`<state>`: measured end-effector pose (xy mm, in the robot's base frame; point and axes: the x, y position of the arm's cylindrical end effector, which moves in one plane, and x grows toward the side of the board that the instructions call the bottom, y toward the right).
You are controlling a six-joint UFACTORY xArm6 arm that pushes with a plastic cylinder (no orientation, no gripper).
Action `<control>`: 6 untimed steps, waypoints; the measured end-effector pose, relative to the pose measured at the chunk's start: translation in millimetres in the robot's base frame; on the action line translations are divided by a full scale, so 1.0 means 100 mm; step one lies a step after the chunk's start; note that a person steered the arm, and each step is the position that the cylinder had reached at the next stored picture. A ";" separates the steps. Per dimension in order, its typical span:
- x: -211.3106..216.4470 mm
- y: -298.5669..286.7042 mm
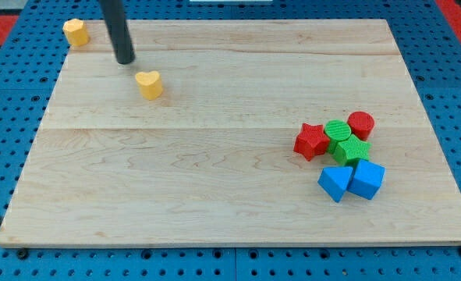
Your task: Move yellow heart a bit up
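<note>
Tip [125, 60] just up-left of yellow heart [149, 83], not touching; push apparently not begun; no fingers on rod, state n/a.

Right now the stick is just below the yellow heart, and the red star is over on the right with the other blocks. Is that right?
Not quite. In the camera view, my tip is just above and left of the yellow heart, not below it. The red star is indeed at the right with the other blocks.
</note>
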<state>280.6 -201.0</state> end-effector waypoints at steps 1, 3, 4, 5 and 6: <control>0.25 -0.31; 1.03 0.12; 1.00 0.62; 0.63 0.77; 0.38 1.30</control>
